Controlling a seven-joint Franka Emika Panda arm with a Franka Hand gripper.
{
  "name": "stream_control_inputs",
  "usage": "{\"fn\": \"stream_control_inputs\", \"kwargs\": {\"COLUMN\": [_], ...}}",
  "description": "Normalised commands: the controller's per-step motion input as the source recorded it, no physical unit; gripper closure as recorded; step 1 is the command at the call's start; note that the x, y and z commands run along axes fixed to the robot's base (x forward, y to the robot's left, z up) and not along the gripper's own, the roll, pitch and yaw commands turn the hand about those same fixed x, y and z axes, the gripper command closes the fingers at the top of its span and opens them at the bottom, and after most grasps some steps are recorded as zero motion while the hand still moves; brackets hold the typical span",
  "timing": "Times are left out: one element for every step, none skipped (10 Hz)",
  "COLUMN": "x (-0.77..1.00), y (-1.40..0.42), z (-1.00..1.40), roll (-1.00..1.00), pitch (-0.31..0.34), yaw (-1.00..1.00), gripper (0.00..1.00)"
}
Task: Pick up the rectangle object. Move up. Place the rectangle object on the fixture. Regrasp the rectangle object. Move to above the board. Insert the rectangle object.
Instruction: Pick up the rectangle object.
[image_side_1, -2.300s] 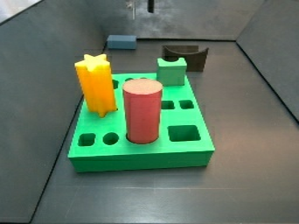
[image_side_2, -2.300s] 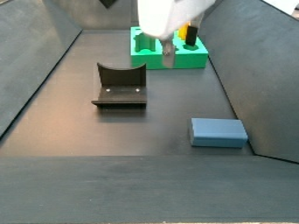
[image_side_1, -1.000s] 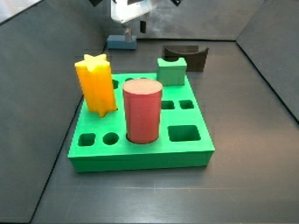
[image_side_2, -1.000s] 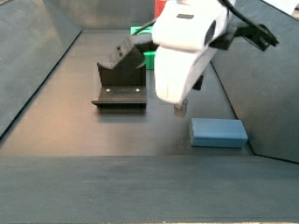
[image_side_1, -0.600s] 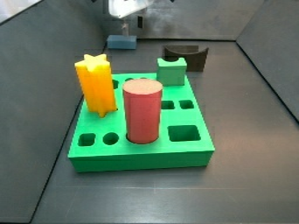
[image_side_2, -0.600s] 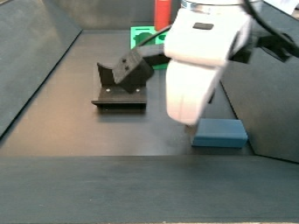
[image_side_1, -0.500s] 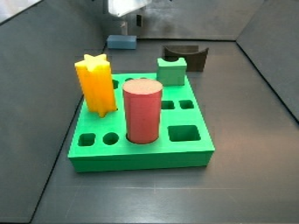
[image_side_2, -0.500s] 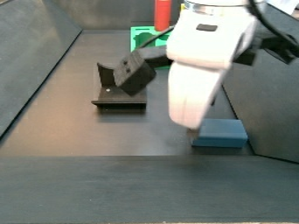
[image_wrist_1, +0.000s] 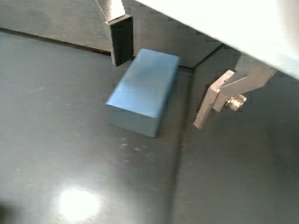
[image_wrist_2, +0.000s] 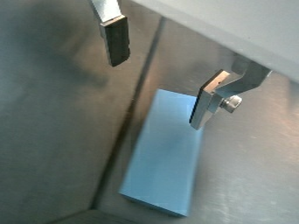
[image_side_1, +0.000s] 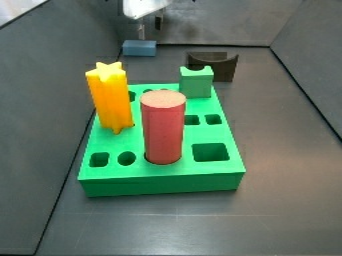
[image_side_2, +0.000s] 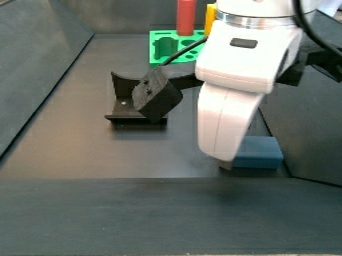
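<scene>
Tool (image_wrist_1: 163, 74) hangs spread apart over the blue block (image_wrist_1: 143, 90), which lies on the floor beside the fixture (image_side_2: 143, 98). You are picking: lower, straddle the block, then clamp.

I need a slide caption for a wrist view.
Open gripper above the blue block, fingers on either side, not yet touching.

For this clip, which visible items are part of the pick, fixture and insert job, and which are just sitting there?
Job items:
- rectangle object, flat on the floor
- gripper, open, fingers either side of it
- fixture
- board

Bystanders:
- yellow star piece in the board
- red cylinder in the board
- small green notched block on the board
</scene>
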Motion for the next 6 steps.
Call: {"fn": "stream_control_inputs", "kwargs": {"x": [-0.14,0.0,-0.05,-0.01,-0.05,-0.03], "y": [-0.13,0.1,0.01,-0.07,-0.14,0.0], "z": [-0.18,0.0,-0.41,-0.49,-0.35,-0.06], "roll": [-0.08,-0.03,-0.04,-0.06,-0.11,-0.04], "pitch": [-0.099,0.0,-0.043,-0.06,-0.083,-0.037], "yaw": [0.3,0.17,0.33,0.37,0.3,0.2], "gripper": [0.0,0.0,0.0,0.0,0.0,0.0]}}
